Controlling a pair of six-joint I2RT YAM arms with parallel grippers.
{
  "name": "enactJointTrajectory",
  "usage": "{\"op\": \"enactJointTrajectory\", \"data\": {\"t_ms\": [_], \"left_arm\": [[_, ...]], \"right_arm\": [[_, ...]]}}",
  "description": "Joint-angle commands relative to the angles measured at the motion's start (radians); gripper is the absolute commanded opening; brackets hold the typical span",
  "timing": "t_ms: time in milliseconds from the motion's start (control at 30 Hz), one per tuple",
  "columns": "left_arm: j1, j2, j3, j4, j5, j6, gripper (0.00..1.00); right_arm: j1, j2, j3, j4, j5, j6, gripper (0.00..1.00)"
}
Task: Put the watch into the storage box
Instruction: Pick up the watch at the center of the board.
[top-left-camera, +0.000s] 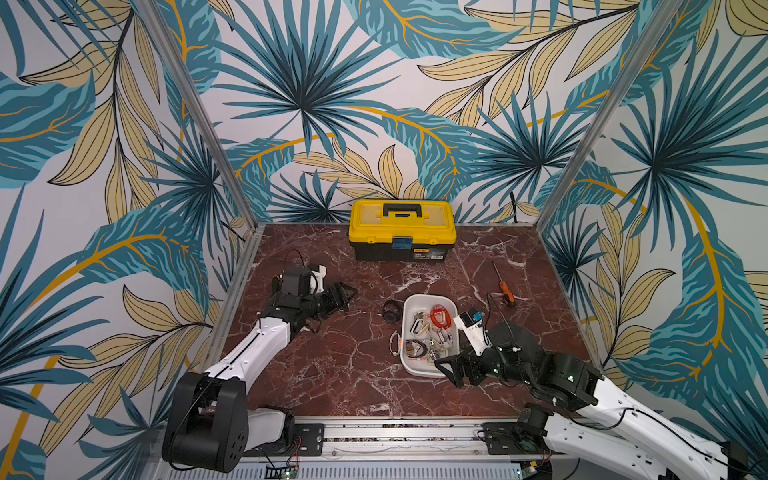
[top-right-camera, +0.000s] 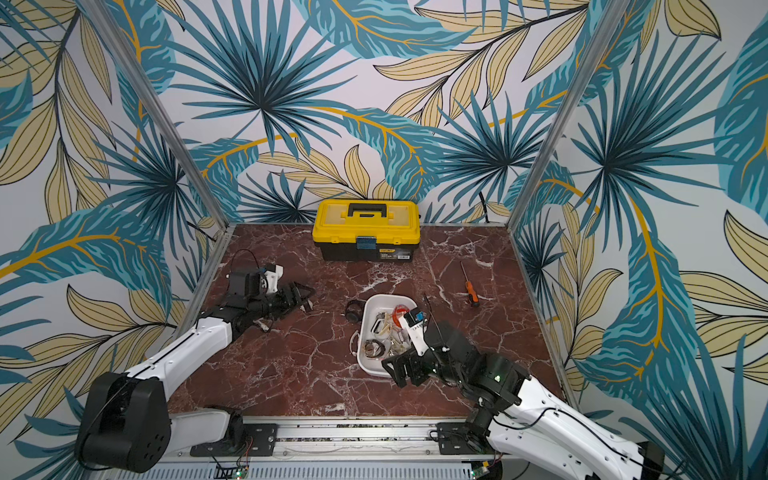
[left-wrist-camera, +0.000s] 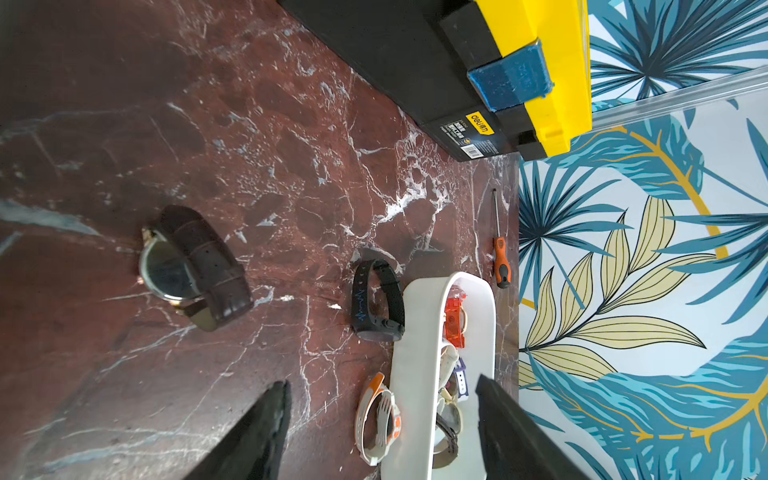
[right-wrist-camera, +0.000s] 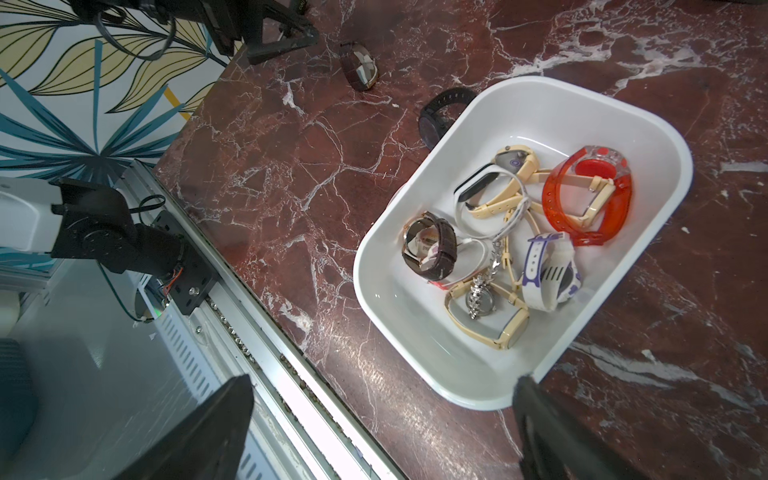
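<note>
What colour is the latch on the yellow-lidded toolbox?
Blue. The latch shows best in the left wrist view.

A yellow-lidded black toolbox (top-left-camera: 402, 230) with a black handle and blue latch stands closed at the back of the dark red marble table (top-left-camera: 332, 374). An orange-handled screwdriver (top-left-camera: 504, 286) lies to its right, well apart. Leaf-patterned wallpaper (top-left-camera: 291, 83) covers the walls.
</note>
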Motion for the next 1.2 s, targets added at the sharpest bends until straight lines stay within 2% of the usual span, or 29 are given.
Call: {"op": "enactJointTrajectory", "data": {"t_ms": [0, 400, 667, 967, 1167], "left_arm": [[0.021, -0.008, -0.035, 0.047, 0.018, 0.001, 0.73], [0.023, -0.006, -0.028, -0.082, -0.118, 0.072, 0.64], [0.024, 0.063, -0.036, -0.016, -0.128, 0.062, 0.63], [0.022, 0.158, 0.005, 0.009, -0.145, 0.072, 0.59], [0.023, 0.186, 0.014, 0.043, -0.156, 0.065, 0.54]], "right_arm": [[-0.001, -0.023, -0.020, -0.009, -0.037, -0.013, 1.00], [0.002, -0.020, -0.014, 0.015, -0.012, -0.033, 1.00], [0.020, 0.037, 0.011, 0.048, 0.021, -0.062, 1.00], [0.065, 0.141, 0.059, 0.113, 0.170, -0.142, 1.00], [0.064, 0.227, 0.084, 0.175, 0.172, -0.170, 1.00]]}}
